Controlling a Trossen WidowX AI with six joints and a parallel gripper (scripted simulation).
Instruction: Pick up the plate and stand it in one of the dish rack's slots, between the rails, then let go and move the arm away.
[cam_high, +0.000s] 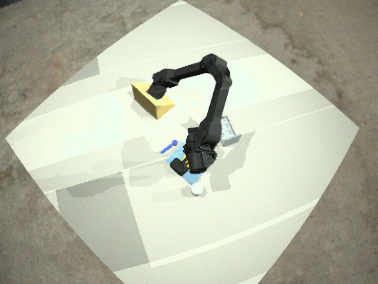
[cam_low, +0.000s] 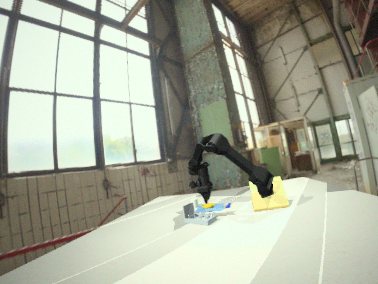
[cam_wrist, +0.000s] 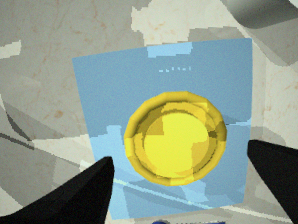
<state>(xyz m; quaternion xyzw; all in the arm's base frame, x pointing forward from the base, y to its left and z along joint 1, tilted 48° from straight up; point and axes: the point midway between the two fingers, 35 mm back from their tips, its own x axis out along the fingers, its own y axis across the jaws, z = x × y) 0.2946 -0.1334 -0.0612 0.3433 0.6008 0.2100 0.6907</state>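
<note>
The yellow round plate (cam_low: 208, 206) (cam_wrist: 176, 142) lies flat on the blue mat (cam_high: 193, 178) (cam_wrist: 100, 80); in the top view the arm hides most of it. My gripper (cam_low: 206, 201) (cam_wrist: 181, 156) is open above the plate, with one finger out to either side of it in the wrist view. Nothing shows held between the fingers. The grey-blue dish rack (cam_high: 231, 140) (cam_low: 189, 211) stands beside the mat, with a taller wall at one end. It is out of the wrist view, and its slots are too small to make out clearly.
A blue utensil (cam_high: 168, 147) (cam_low: 228, 205) lies by one edge of the mat. A pale cylinder (cam_high: 197, 189) (cam_wrist: 260, 11) stands by the mat's opposite side. A large yellow angled block (cam_high: 161, 109) (cam_low: 270, 203) is at the arm's base.
</note>
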